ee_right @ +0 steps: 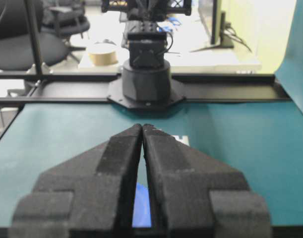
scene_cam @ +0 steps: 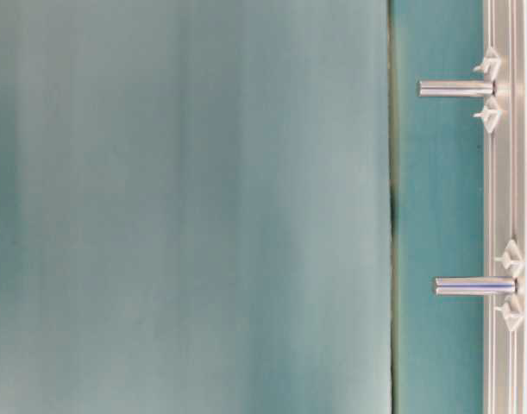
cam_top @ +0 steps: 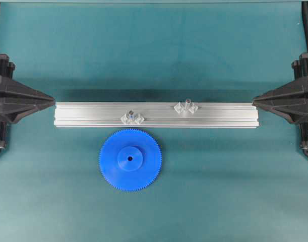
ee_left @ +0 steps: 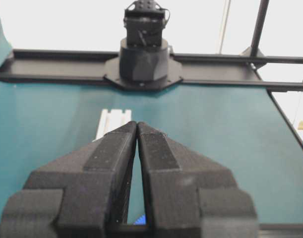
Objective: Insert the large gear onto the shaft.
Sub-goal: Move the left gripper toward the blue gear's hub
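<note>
Overhead view, large gear (cam_top: 130, 159): flat on teal table (cam_top: 219, 191), just in front of rail (cam_top: 156, 115).
Shaft (cam_top: 131, 115): upright on rail, behind gear.
Left gripper (cam_top: 52, 101): closed, empty, at rail end.
Right gripper (cam_top: 255, 101): closed, empty, opposite end.

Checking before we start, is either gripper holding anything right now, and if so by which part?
Nothing is held. The left gripper and right gripper are shut on nothing; the large gear lies flat on the table.
</note>
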Tool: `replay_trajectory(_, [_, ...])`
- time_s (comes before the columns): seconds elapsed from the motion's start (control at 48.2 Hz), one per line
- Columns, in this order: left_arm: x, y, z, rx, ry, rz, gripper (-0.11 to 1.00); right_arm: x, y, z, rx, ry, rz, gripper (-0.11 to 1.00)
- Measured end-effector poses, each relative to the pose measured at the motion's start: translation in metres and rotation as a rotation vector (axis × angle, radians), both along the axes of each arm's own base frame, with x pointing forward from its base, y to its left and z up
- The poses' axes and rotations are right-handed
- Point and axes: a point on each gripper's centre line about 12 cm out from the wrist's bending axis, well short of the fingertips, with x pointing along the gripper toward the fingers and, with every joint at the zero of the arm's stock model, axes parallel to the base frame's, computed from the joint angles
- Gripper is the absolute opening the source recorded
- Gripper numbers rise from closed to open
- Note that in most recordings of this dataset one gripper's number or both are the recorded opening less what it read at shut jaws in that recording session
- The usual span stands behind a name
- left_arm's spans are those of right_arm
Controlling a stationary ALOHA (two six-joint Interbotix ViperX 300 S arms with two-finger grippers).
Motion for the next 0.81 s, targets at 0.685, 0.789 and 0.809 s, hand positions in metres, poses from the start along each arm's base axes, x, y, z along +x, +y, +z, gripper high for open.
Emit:
replay_trajectory(0.685, [0.051,-0.011,-0.008,-0.025,0.432,-0.038,0.03,0.006,-0.008,0.002,0.065,0.367,-0.039,0.24])
replay_trajectory(0.789, [0.066,-0.012,-0.012,-0.027,0.485,-0.039,0.13,0.008,-0.008,-0.003,0.059,0.410,-0.042,0.28])
replay_trajectory(0.809, [0.068,-0.013,-0.014,-0.027,0.493,-0.039,0.16,0.009,-0.008,-0.004,0.060,0.419,-0.042,0.30])
